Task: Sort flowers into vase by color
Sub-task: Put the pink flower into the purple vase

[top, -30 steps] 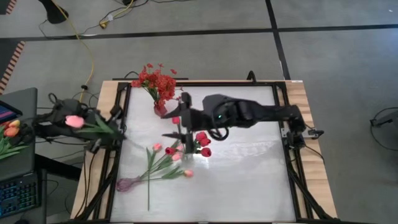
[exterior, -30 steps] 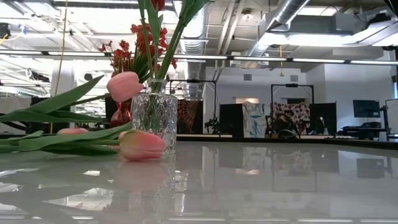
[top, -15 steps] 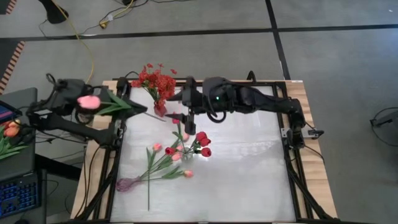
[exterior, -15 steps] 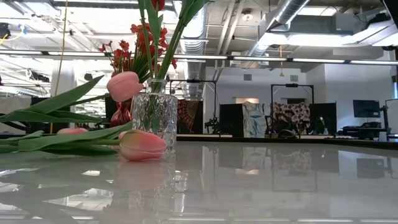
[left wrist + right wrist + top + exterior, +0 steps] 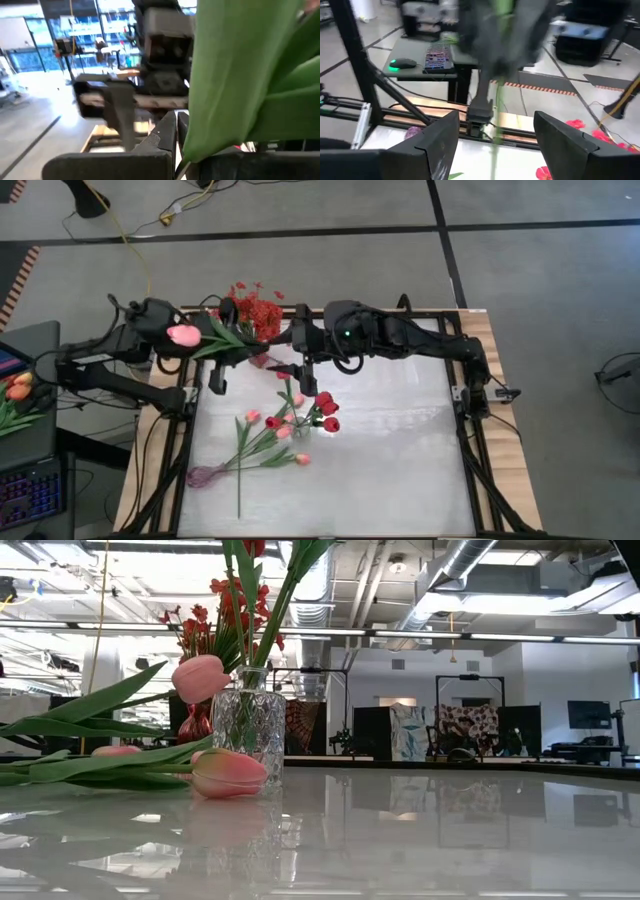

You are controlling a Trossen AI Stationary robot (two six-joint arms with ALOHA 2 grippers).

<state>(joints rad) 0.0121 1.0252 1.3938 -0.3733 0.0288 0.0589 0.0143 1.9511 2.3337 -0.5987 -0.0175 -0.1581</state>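
My left gripper (image 5: pixel 228 346) hangs above the table's far left corner, shut on a pink tulip (image 5: pixel 184 335) with broad green leaves (image 5: pixel 240 75). My right gripper (image 5: pixel 288 343) faces it from the right, level and open. In the right wrist view the tulip's thin stem (image 5: pixel 496 120) shows in the gap between the right fingers (image 5: pixel 442 140), touching neither. A clear glass vase (image 5: pixel 250 720) holds red tulips (image 5: pixel 324 410). A small red vase (image 5: pixel 258 357) holds red blossoms (image 5: pixel 252 308). More pink tulips (image 5: pixel 272 430) lie on the table. My left gripper is shut on the pink tulip's stem, near the base of its leaves (image 5: pixel 187 150); the big leaf hides the exact spot. The fingers point level toward the table's right. The flower is lifted clear, its bud (image 5: pixel 184 335) back over the wrist and its leaves reaching toward my right gripper.
A purplish vase (image 5: pixel 203 476) lies on its side near the table's left edge, at the stem ends of the lying tulips. Black frame rails (image 5: pixel 470 430) run along the table's sides. More tulips (image 5: pixel 15 390) lie on a desk left of the table.
My left gripper has risen and carried the pink tulip toward the table's far edge and to the right, up to my right gripper; the flower has turned with it. My right gripper, still open, has gone toward the far edge, away from the clear vase.
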